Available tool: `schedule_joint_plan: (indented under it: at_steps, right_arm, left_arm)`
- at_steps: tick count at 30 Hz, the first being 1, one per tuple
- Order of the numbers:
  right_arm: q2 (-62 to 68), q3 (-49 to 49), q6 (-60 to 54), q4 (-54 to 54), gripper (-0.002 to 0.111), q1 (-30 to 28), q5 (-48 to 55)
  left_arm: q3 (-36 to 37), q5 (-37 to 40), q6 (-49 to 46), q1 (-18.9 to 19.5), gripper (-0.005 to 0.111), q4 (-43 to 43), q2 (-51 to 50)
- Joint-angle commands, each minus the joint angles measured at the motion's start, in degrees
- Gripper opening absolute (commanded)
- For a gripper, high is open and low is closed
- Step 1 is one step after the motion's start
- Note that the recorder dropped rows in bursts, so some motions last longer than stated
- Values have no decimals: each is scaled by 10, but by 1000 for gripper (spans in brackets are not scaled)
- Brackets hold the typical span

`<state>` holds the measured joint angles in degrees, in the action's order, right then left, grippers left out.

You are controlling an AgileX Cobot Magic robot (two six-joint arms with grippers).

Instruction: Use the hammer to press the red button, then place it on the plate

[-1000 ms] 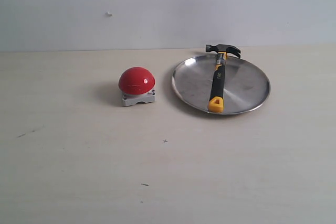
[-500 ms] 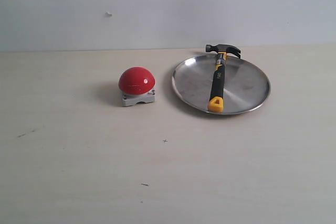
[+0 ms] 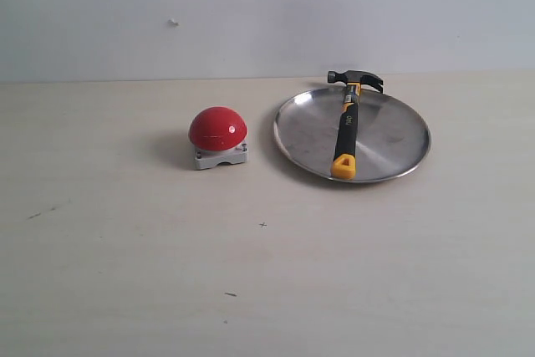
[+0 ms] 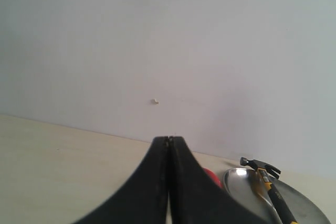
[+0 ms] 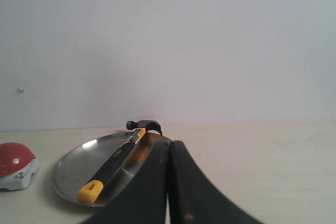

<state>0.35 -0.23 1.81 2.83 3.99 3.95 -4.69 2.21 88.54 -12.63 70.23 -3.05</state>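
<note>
The hammer [image 3: 346, 125] lies loose on the plate [image 3: 393, 135], near the red button [image 3: 217, 129]. The left gripper [image 4: 169, 141] and right gripper [image 5: 168, 144] are pressed together, holding nothing. Either the job is done, or one must open and pick it up.

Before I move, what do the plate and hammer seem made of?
The plate: likely polished metal, silvery with soft reflections. The hammer: handle looks like matte black rubber with a yellow end; head dark, probably steel.

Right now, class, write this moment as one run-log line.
hammer: on plate | red button: beside plate | left tool: shut | right tool: shut
</note>
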Motion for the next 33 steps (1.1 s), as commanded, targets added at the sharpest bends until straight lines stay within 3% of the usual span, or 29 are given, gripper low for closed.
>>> schedule_joint_plan:
  at_steps: [1,33]
  right_arm:
    - [-3,2,-1,1,0,0,2]
    - [-3,2,-1,3,0,0,2]
  left_arm:
    - [2,1,-2,1,0,0,3]
    - [2,0,18,1,0,-18,3]
